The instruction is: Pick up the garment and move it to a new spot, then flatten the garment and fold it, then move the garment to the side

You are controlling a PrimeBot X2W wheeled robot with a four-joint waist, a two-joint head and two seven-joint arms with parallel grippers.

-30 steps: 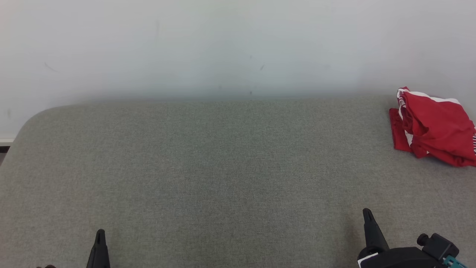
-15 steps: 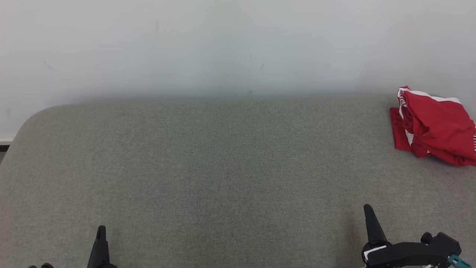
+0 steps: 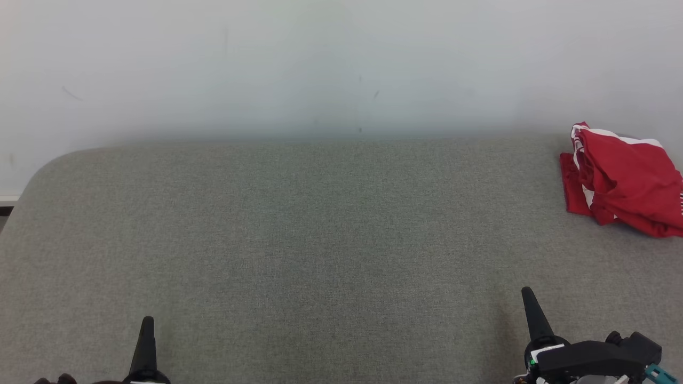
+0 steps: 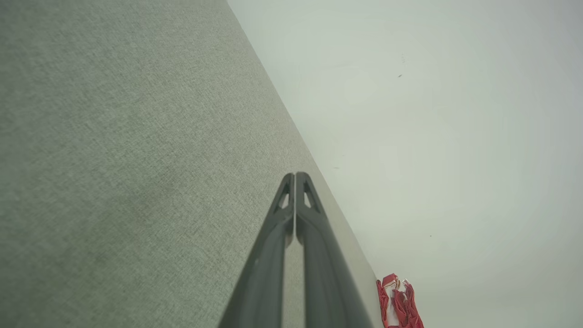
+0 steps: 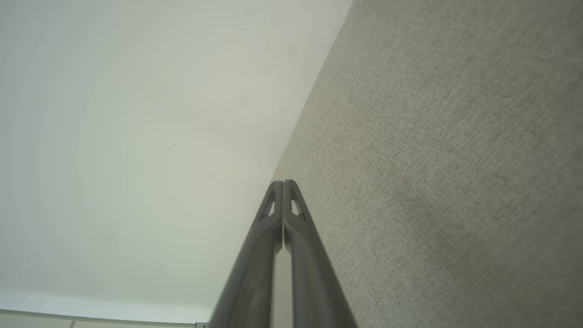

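Red cloth with white stripes, the garment [image 3: 621, 181], lies in a crumpled heap at the far right of the grey fabric surface [image 3: 320, 240]. It is close to the pale wall [image 3: 320, 64] behind it, and the right edge of the head view cuts it partly. The left gripper [image 3: 147, 322] shows at the lower left of that view and the right gripper [image 3: 528, 293] at the lower right; both point toward the wall. Each one has its two dark fingers pressed together along their length and holds nothing, as both wrist views show clearly. Both grippers are over the grey fabric, well apart from the garment. In the left wrist view the garment appears small at the bottom edge, to the right of the closed fingers, where the surface meets the wall.
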